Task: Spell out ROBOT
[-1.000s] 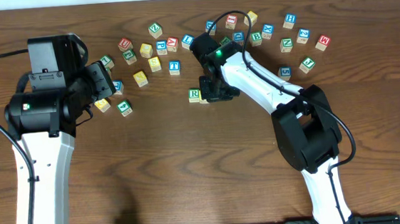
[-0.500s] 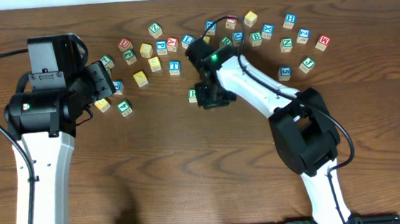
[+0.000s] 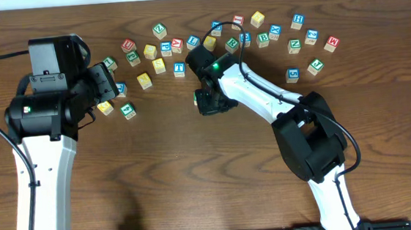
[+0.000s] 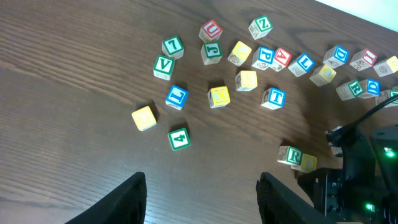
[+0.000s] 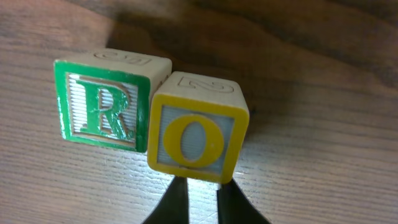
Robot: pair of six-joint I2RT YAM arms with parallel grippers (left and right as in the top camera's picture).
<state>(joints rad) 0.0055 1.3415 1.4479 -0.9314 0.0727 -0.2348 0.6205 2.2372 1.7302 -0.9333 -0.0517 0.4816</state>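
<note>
Right gripper (image 5: pixel 198 205): jaws nearly closed, slim gap, nothing between them. The tips sit just at the near face of the yellow O cube (image 5: pixel 196 127). O touches the right side of the green R cube (image 5: pixel 106 102) but is skewed, its corner leading. Judgement: placing O. Push centred and low to square it flush without shifting R. Left gripper (image 4: pixel 202 199): jaws wide, empty, hovering. Blue T cube (image 4: pixel 273 98) and green B cube (image 3: pixel 263 39) wait in the far scatter.
</note>
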